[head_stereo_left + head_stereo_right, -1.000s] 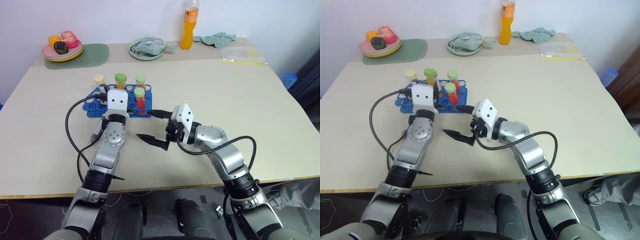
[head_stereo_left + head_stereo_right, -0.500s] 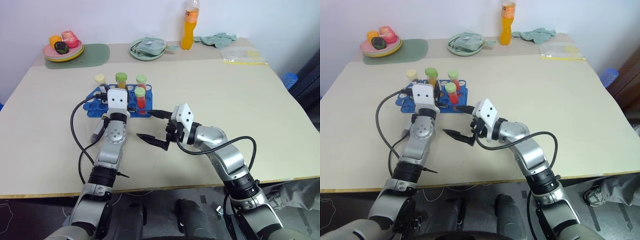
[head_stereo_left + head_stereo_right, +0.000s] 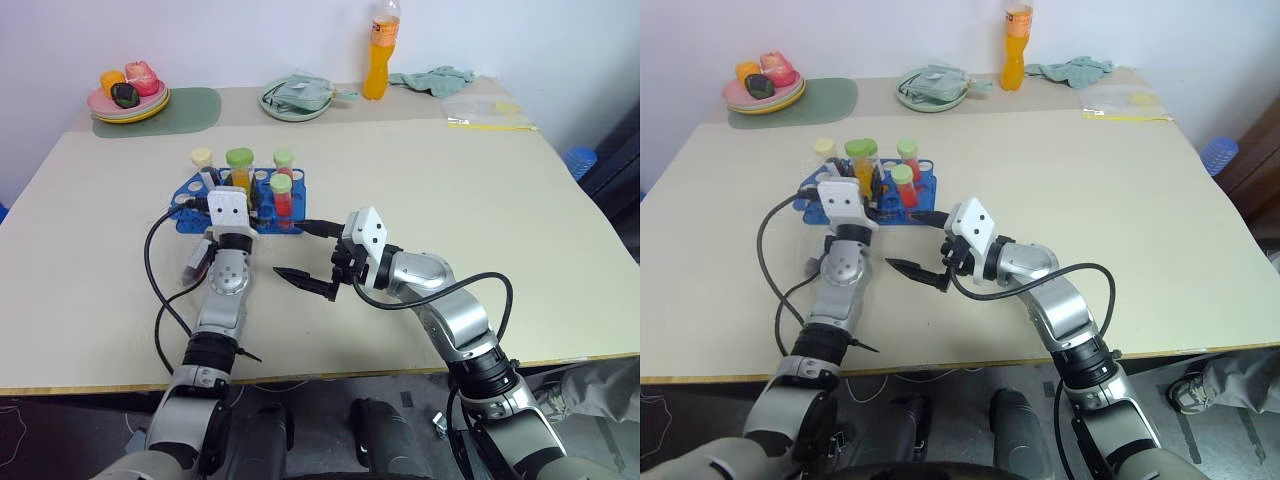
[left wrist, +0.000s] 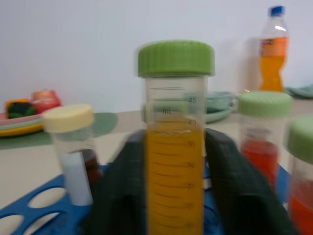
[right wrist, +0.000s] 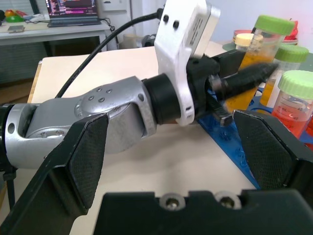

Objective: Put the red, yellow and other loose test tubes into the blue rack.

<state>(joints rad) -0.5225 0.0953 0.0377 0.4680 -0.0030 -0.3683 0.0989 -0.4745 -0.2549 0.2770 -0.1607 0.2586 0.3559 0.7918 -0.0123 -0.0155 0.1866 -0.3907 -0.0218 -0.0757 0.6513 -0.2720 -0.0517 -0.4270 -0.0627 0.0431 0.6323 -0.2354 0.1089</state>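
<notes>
My left tool (image 4: 173, 196) brackets the yellow-orange test tube (image 4: 175, 147), fingers flanking it but whether pinching I cannot tell; the tube is upright, still raised over the blue rack (image 3: 190, 212) on the surface (image 3: 520, 220). Cream-capped tube (image 4: 72, 142) and red tubes (image 4: 261, 132) stand alongside. My right tool (image 3: 300, 252) hangs spread, empty.

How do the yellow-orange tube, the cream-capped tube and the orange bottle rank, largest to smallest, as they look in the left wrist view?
1. Yellow-orange tube, by far the largest, though it is nearest the camera.
2. Cream-capped tube.
3. Orange bottle, far back, so its small look is unreliable.
</notes>
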